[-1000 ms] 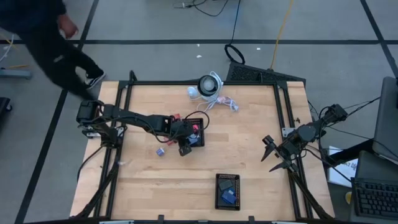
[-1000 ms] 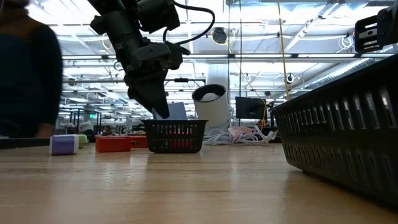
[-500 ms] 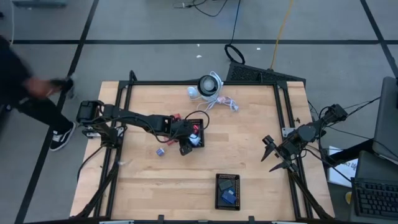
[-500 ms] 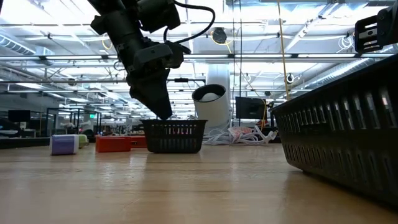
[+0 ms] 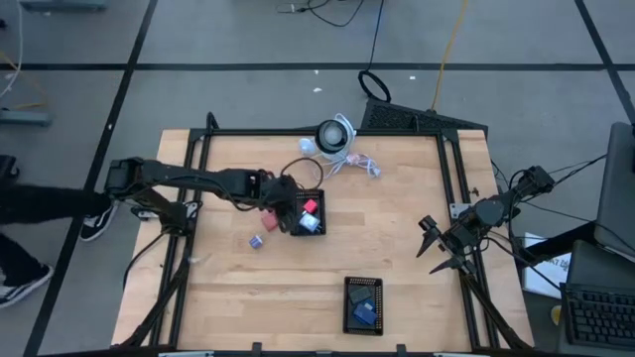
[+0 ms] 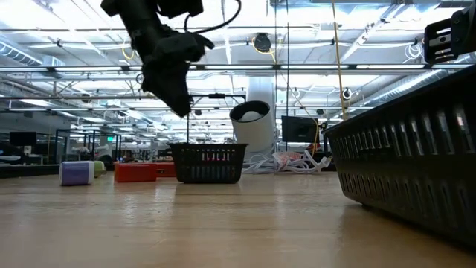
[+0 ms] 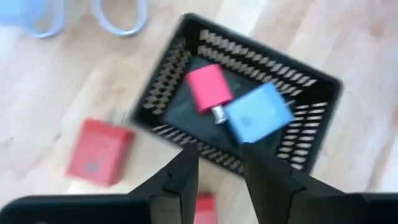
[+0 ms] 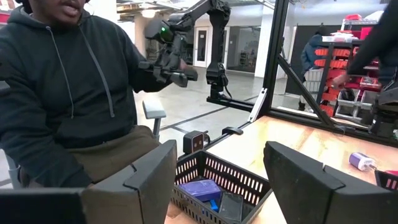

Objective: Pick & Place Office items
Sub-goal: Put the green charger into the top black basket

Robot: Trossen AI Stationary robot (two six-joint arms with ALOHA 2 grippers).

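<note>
Left wrist view: the left pincer [image 7: 216, 163] hangs above the near rim of a small black mesh basket [image 7: 311, 84], fingers partly open and carrying nothing. Directly beyond the fingertips, inside the basket, lie a red blocky piece [image 7: 208, 89] and a blue blocky piece [image 7: 258, 115], touching each other. Outside the basket, off to one side of the pincer on the bare wooden surface [image 7: 56, 93], sits a loose red block [image 7: 99, 151]; a second red piece [image 7: 203, 205] shows just beneath the fingers.

High view confirms the left pincer [image 5: 279, 201] at the basket's edge, with a small lilac block [image 5: 256, 241] lying loose nearby. Well apart, a second black tray [image 5: 363, 303] holds blue items. The right pincer [image 5: 437, 248] waits at the surface's far right edge, fingers spread and empty.

Judgement: a placement into the basket looks complete, and the next pick is yet to be made. The next move calls for spreading the fingers wider and descending over a loose piece, likely the nearest red one.
</note>
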